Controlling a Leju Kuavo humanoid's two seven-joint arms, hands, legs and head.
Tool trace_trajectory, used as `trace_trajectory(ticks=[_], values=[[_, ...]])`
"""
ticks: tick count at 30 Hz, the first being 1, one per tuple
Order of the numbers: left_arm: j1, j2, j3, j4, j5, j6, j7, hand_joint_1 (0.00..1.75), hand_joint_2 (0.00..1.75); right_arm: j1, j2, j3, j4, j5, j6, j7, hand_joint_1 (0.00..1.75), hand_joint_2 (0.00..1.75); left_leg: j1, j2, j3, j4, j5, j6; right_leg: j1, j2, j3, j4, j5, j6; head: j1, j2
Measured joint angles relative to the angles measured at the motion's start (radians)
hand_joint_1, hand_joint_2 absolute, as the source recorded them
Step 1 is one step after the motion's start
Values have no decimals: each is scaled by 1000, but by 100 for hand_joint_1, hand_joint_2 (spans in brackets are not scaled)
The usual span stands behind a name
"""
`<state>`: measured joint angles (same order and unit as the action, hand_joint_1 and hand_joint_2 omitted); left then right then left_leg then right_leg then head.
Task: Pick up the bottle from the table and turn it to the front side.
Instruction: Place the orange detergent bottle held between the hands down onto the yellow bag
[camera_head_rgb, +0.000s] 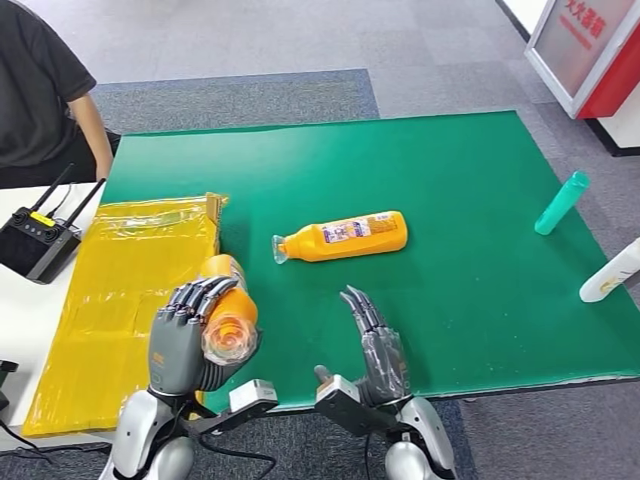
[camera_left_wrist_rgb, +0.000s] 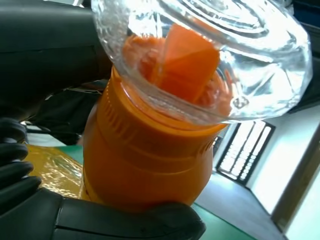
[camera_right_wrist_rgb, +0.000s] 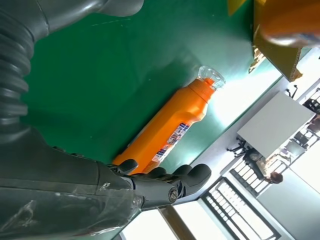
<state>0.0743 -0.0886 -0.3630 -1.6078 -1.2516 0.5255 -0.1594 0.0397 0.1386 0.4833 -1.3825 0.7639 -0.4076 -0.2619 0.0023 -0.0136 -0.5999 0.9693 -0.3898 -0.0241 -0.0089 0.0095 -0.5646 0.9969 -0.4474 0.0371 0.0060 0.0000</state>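
Note:
My left hand (camera_head_rgb: 185, 340) grips an orange bottle (camera_head_rgb: 229, 318) with a clear cap, lifted above the near left part of the green table (camera_head_rgb: 468, 170); the cap faces me. Close up, the left wrist view gives the orange bottle (camera_left_wrist_rgb: 147, 155) with its clear cap (camera_left_wrist_rgb: 203, 55) between my dark fingers (camera_left_wrist_rgb: 15, 170) and thumb. A second orange bottle (camera_head_rgb: 343, 236) lies on its side mid-table, label up, cap to the left. My right hand (camera_head_rgb: 373, 345) hovers open near the table's front edge, just short of that lying bottle (camera_right_wrist_rgb: 170, 132).
A piece of cardboard wrapped in yellow tape covers the table's left side. A teal bottle (camera_head_rgb: 562, 202) and a white bottle (camera_head_rgb: 611, 272) lie at the right edge. A person in black (camera_head_rgb: 38, 90) sits at the far left beside a black controller (camera_head_rgb: 34, 240).

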Motion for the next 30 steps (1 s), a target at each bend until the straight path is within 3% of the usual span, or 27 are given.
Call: trace_trajectory(ticks=[6, 14, 27, 30], values=[[-32, 47, 10, 4, -152, -87, 179, 175, 175, 21, 0, -18, -24, 13, 7, 19, 0, 175, 0, 0, 0, 0, 0, 0, 0, 0, 0, 0, 0, 0, 0, 0], [-94, 131, 82, 32, -248, -268, 316, 175, 175, 49, 0, -43, -51, 23, 20, 29, 0, 175, 0, 0, 0, 0, 0, 0, 0, 0, 0, 0, 0, 0, 0, 0], [-184, 227, 116, 98, -302, -368, 389, 175, 175, 54, 1, -54, -54, 27, 25, 34, 0, 175, 0, 0, 0, 0, 0, 0, 0, 0, -1, 0, 0, 0, 0, 0], [-216, 249, 108, 143, -302, -405, 364, 175, 175, 53, 1, -56, -54, 25, 27, 34, 0, 175, 0, 0, 0, 0, 1, -1, 0, 0, -1, 0, 0, 0, 0, 0]])
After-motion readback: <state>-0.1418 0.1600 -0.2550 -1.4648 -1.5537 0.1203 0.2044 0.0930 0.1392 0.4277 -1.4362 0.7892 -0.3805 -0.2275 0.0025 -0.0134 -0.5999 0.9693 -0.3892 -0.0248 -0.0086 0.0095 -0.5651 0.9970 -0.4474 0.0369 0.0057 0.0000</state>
